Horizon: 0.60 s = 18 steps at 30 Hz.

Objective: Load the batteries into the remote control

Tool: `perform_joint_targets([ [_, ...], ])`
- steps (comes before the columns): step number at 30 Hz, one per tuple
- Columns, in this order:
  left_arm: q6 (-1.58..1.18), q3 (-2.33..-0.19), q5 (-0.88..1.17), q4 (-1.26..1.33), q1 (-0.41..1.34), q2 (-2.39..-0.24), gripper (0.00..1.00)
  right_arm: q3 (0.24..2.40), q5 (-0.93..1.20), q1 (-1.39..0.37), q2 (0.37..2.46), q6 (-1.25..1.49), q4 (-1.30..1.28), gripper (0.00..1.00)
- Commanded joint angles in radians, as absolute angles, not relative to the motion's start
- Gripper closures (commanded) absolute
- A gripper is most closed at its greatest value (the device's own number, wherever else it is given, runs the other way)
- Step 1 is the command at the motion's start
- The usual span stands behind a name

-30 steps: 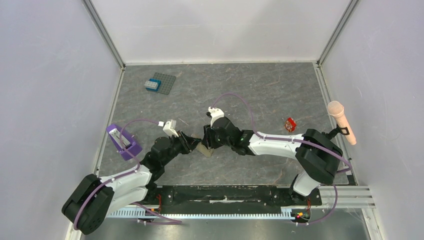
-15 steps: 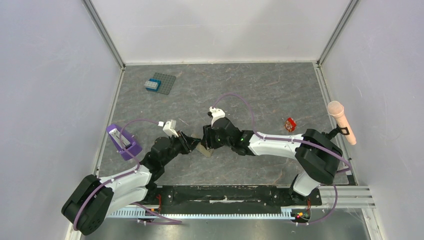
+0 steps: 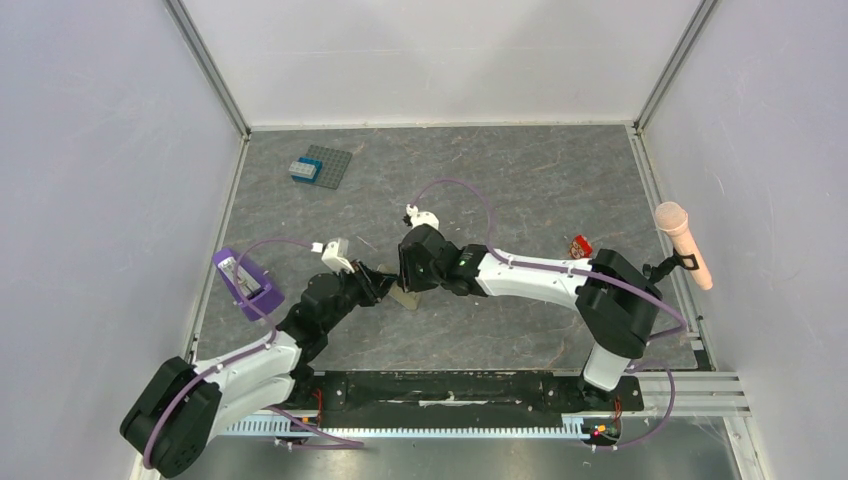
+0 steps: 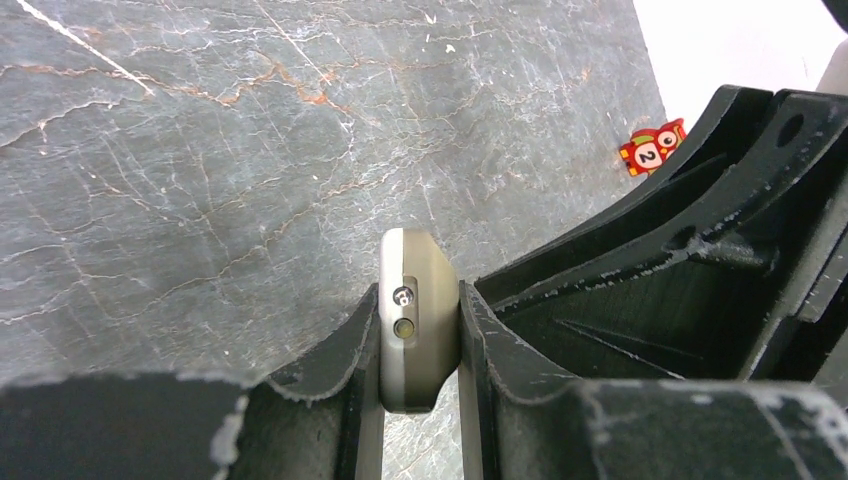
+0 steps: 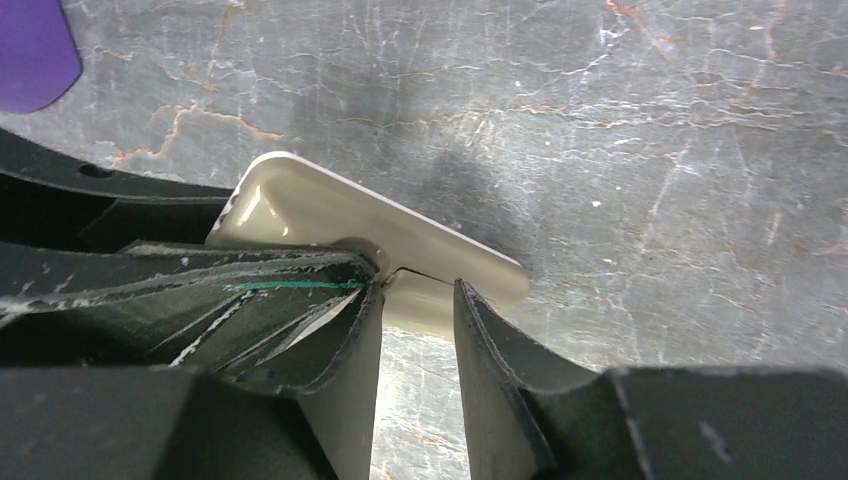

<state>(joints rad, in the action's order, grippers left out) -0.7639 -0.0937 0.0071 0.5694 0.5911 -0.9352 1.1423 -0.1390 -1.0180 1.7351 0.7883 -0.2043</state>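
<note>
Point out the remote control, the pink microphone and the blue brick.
remote control (image 4: pixel 415 320): left wrist view, on its end face.
pink microphone (image 3: pixel 672 217): top external view, on its head.
blue brick (image 3: pixel 305 169): top external view, on its top.

- The remote control (image 3: pixel 405 298) sits mid-tabletop (image 3: pixel 520 180), between the left pincer (image 4: pixel 420 300) and the right pincer (image 5: pixel 418 300).
- The studded plate (image 3: pixel 328 165) lies far back-left.
- The small tile (image 3: pixel 580 246) lies right of centre.
</note>
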Motion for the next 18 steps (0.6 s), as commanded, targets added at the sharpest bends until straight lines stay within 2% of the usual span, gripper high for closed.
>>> perform_joint_targets([
  [1, -0.617, -0.140, -0.034, 0.460, 0.612, -0.905, 0.98, 1.161, -0.275, -1.023, 1.774, 0.744, -0.367, 0.67],
  [7, -0.528, -0.188, -0.080, 0.375, 0.614, -0.885, 0.98, 1.217, -0.360, -1.023, 1.719, 0.697, -0.463, 0.67],
  [13, -0.516, -0.214, -0.061, 0.372, 0.615, -0.906, 0.98, 1.207, -0.305, -1.023, 1.685, 0.665, -0.439, 0.66],
  [16, -0.565, -0.221, -0.034, 0.370, 0.616, -0.899, 0.98, 1.112, -0.228, -1.023, 1.618, 0.648, -0.322, 0.64],
  [18, -0.601, -0.221, -0.015, 0.365, 0.617, -0.878, 0.98, 0.968, -0.172, -1.019, 1.526, 0.673, -0.174, 0.58],
])
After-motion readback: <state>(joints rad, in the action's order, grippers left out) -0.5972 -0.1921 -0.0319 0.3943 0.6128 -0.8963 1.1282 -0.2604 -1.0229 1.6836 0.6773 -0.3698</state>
